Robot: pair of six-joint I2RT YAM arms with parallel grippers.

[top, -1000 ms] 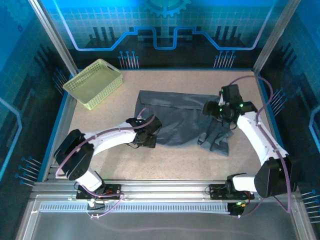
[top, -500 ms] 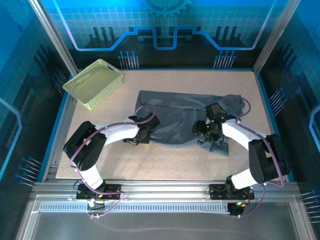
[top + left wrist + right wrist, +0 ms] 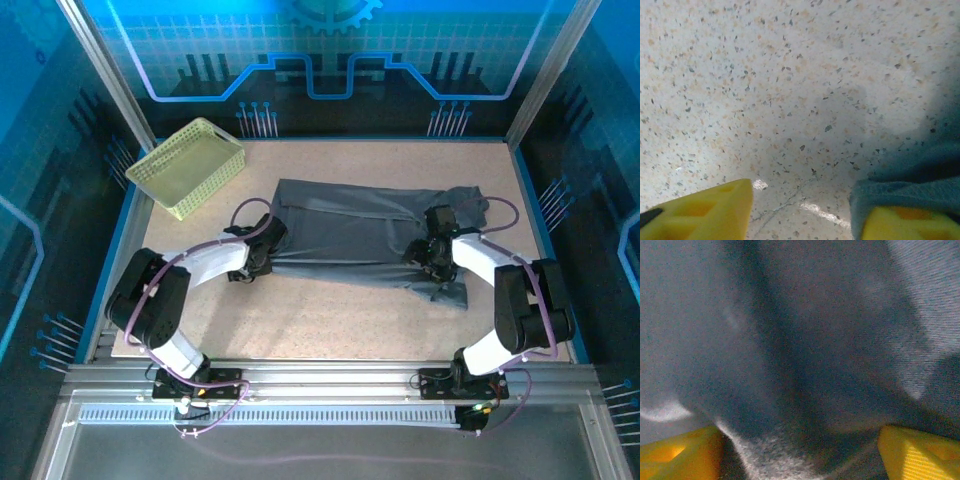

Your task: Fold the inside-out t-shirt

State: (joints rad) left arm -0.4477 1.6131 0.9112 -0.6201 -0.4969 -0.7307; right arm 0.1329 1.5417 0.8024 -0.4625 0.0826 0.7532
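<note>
The inside-out t-shirt (image 3: 350, 232) lies spread flat across the middle of the table, dark slate grey, with a bunched sleeve at its near right corner. My left gripper (image 3: 262, 256) sits low at the shirt's near left corner. In the left wrist view its yellow fingers (image 3: 705, 212) stand apart over bare tabletop, and the shirt's edge (image 3: 910, 187) drapes over the right finger. My right gripper (image 3: 430, 256) is down on the shirt's right part. Its jaws (image 3: 800, 452) are wide apart with grey fabric (image 3: 790, 340) bulging between them.
A pale yellow-green lattice basket (image 3: 186, 167) stands at the far left corner of the speckled table (image 3: 330, 335). Blue raised edges and metal posts frame the table. Bare surface lies in front of the shirt and to its left.
The shirt's right part went from rumpled to flatter. My left gripper slid left to the near left corner and its jaws narrowed. My right gripper came down onto the shirt's right side.
</note>
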